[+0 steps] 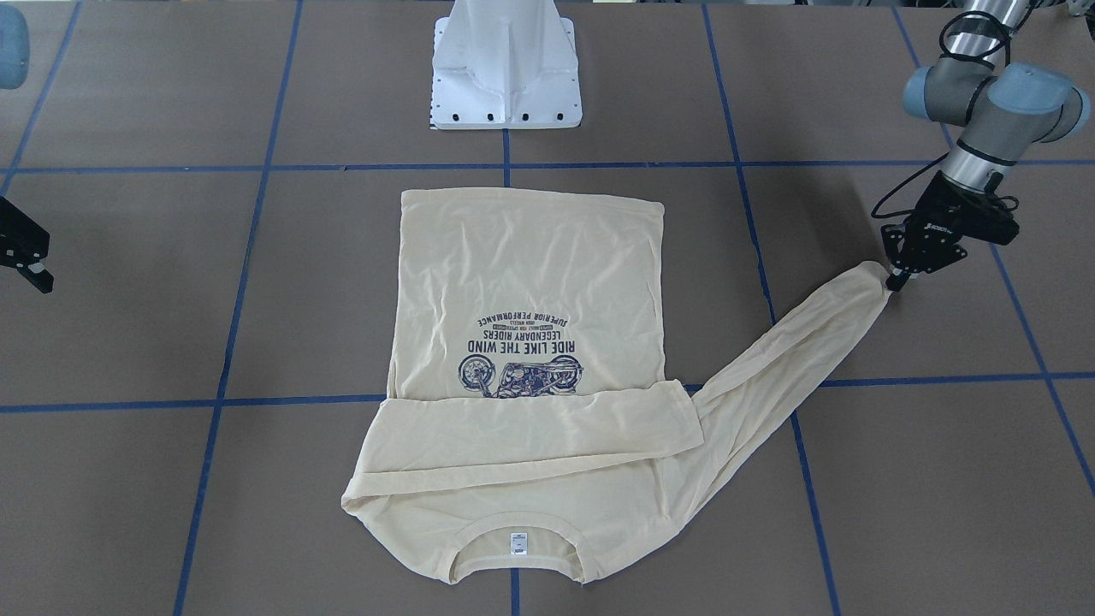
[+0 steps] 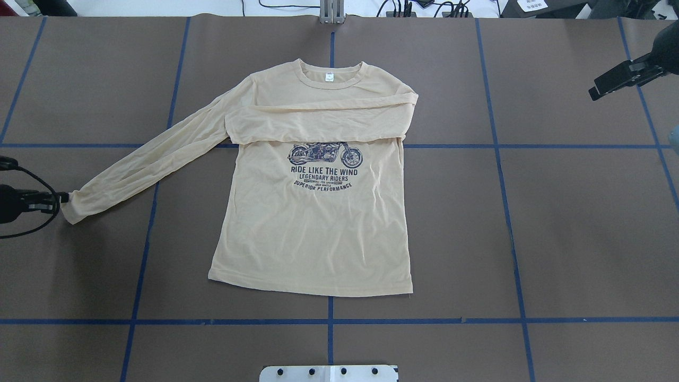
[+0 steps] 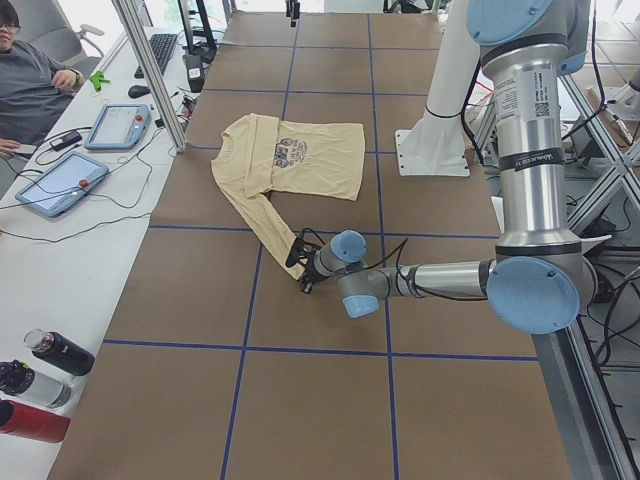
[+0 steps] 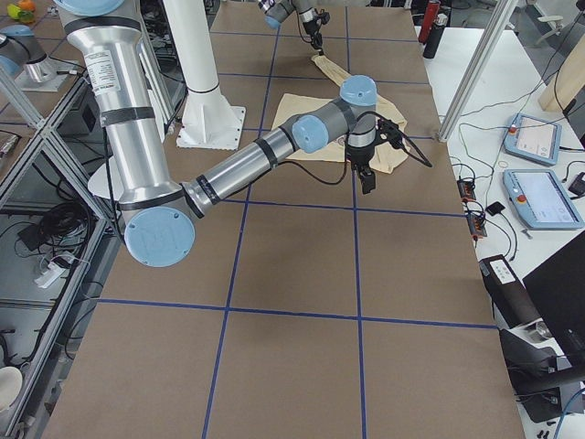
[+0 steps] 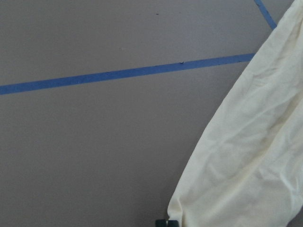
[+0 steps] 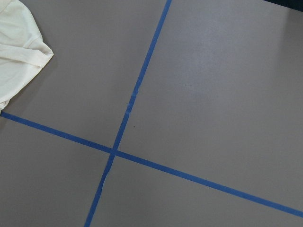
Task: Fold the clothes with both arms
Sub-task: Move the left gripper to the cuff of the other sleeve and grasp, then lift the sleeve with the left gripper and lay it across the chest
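While the shirt lies flat in the middle of the counter, its long sleeve points at the left edge. The left end effector pinches the cuff there. The right end effector is far off and empty, and I cannot tell whether it is open or closed.

**Left arm**: silver-grey tubes joined by grey housings with round light-blue caps. Black lettering and a small square code label run down the upright tube at the right of the frame.
**Right arm**: the same build, with a white printed label on its upright tube.
**Cables**: black, looped beside the wrist joints.
**Left tool** and **right tool**: black, two-fingered.
**Pedestal**: white, with dark screw heads along its lower edge.
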